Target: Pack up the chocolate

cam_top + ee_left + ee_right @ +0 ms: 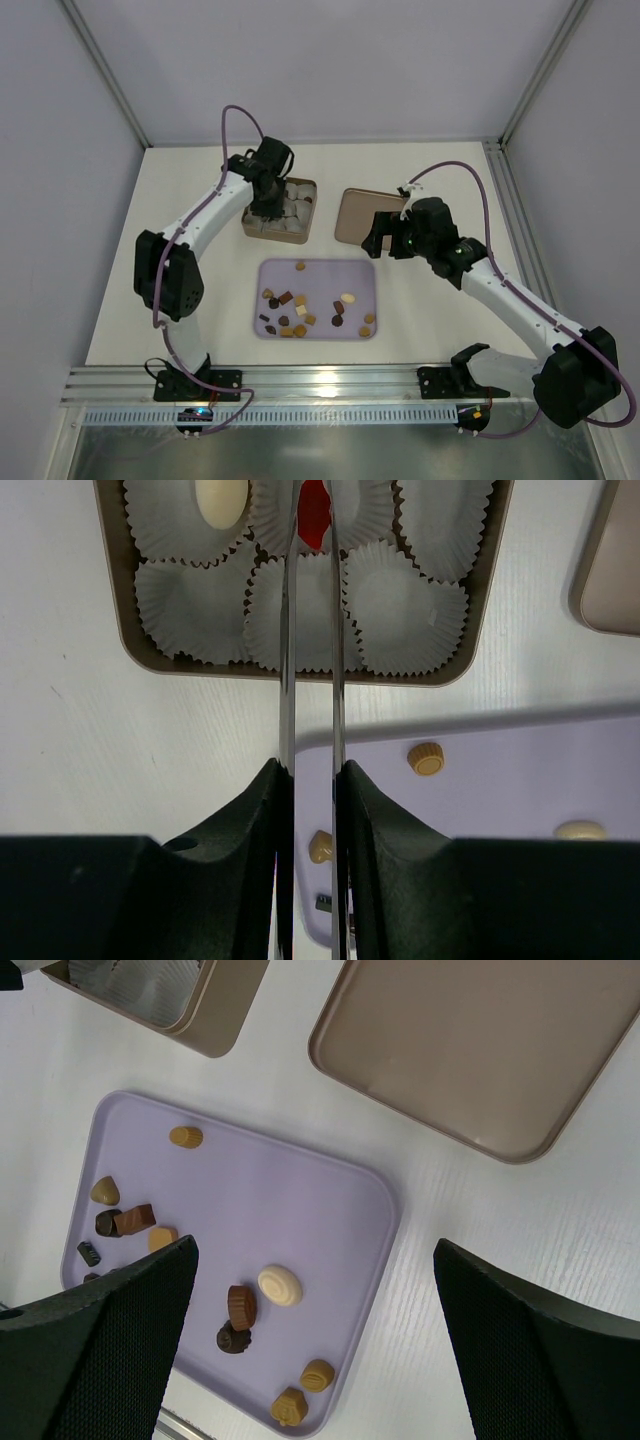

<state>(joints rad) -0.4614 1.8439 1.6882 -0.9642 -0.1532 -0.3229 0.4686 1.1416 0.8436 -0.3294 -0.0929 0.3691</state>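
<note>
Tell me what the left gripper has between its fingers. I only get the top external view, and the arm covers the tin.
Observer: In the left wrist view the left gripper is opening and holds nothing, above the red chocolate in a middle paper cup of the tin.
Operator: Anything else packed already?
Observer: One cream-white oval chocolate lies in the cup just left of that one. The nearer row of cups shows nothing inside.
Operator: And the right gripper?
Observer: In the right wrist view the right gripper is wide open and holds nothing, over the edge of the lilac tray.
</note>
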